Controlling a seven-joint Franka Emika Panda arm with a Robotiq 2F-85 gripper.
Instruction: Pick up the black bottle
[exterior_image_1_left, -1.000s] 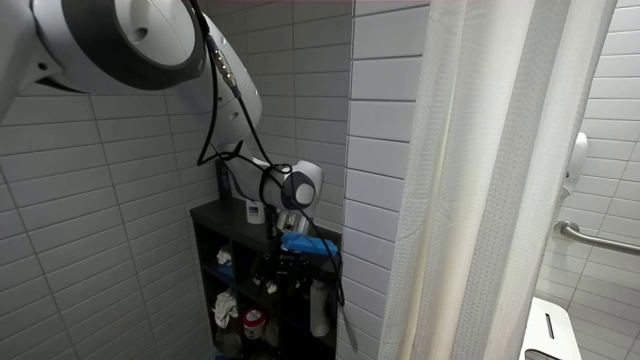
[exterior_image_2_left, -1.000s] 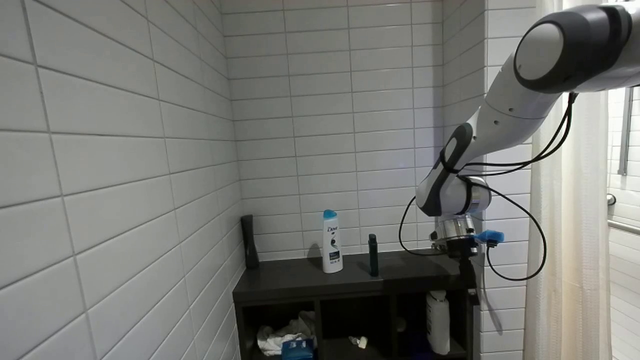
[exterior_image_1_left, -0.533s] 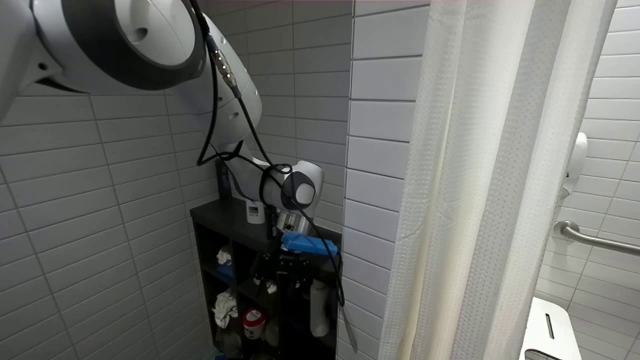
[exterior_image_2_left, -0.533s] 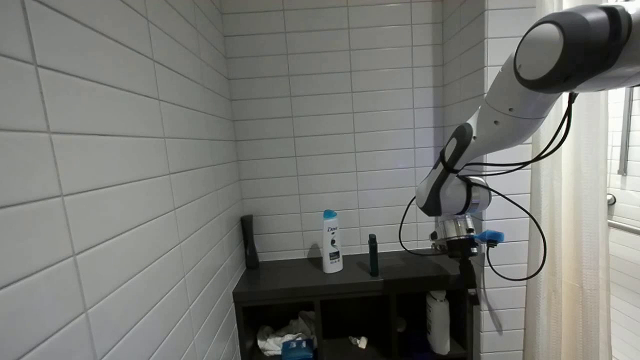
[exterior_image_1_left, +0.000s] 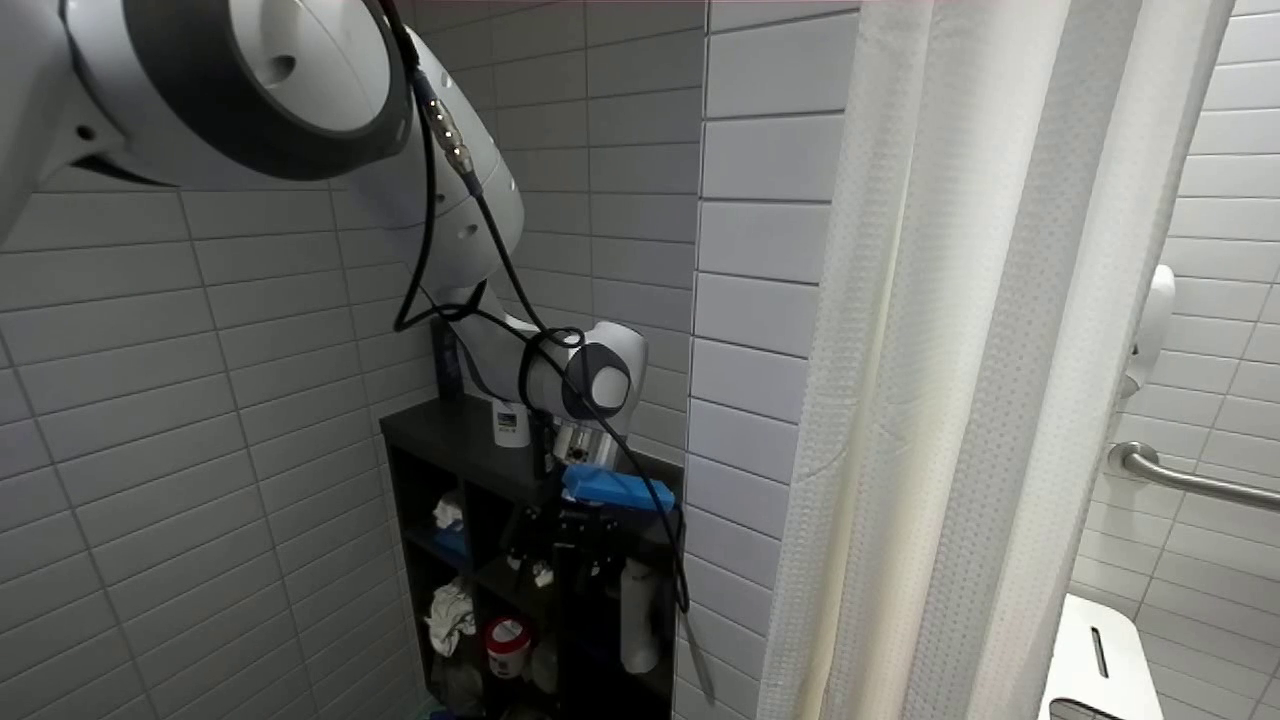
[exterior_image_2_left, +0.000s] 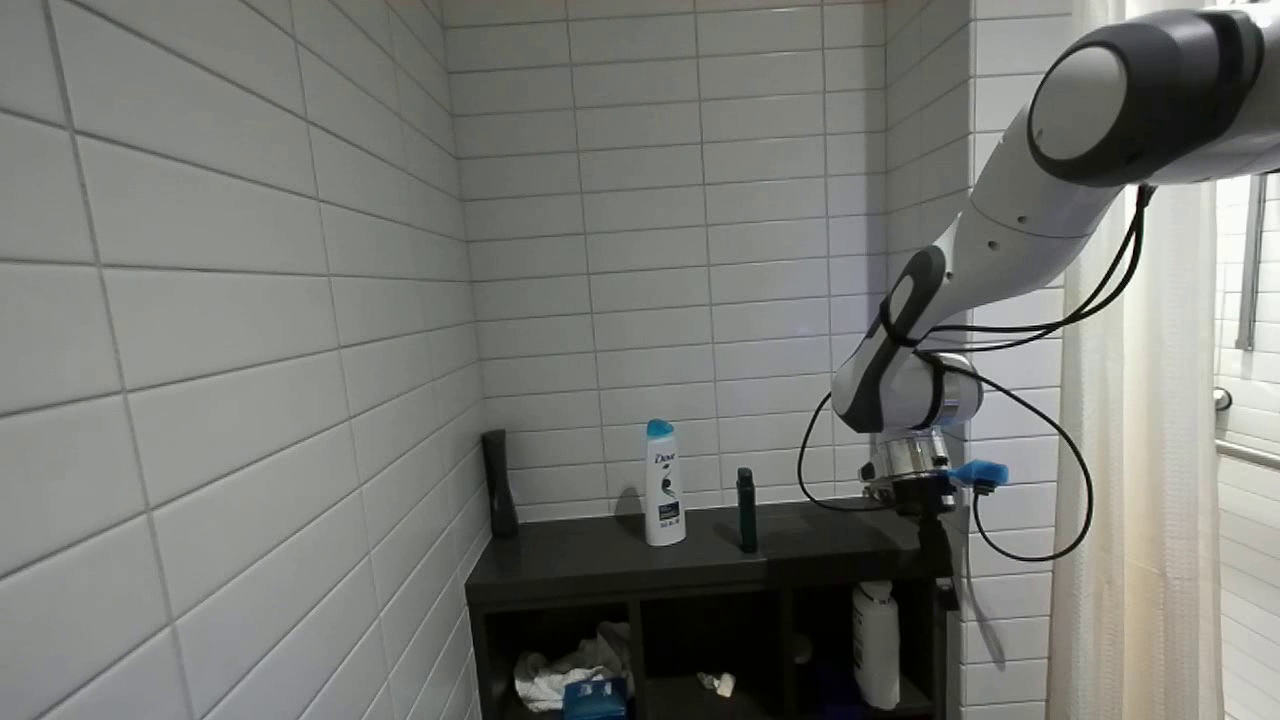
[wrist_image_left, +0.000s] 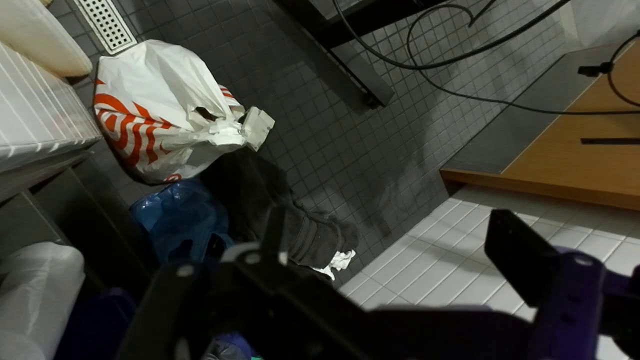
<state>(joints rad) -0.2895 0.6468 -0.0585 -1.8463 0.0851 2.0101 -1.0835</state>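
Observation:
A tall black bottle (exterior_image_2_left: 498, 485) stands upright at the left end of the dark shelf top (exterior_image_2_left: 600, 565). It also shows in an exterior view behind the arm (exterior_image_1_left: 446, 368). A smaller, slim dark bottle (exterior_image_2_left: 747, 512) stands upright nearer the middle. Which of the two the task names, I cannot tell. My gripper (exterior_image_2_left: 937, 560) points down at the shelf's right end, apart from both bottles. In an exterior view it hangs in front of the shelf (exterior_image_1_left: 565, 540). In the wrist view its fingers (wrist_image_left: 392, 235) are spread wide with nothing between them. No black bottle shows there.
A white Dove bottle (exterior_image_2_left: 663, 490) stands between the dark bottles. A white bottle (exterior_image_2_left: 877, 645) and cloths (exterior_image_2_left: 575, 670) sit in the compartments below. Tiled walls and a curtain (exterior_image_1_left: 960, 350) bound the space. A plastic bag (wrist_image_left: 160, 110) lies on the floor.

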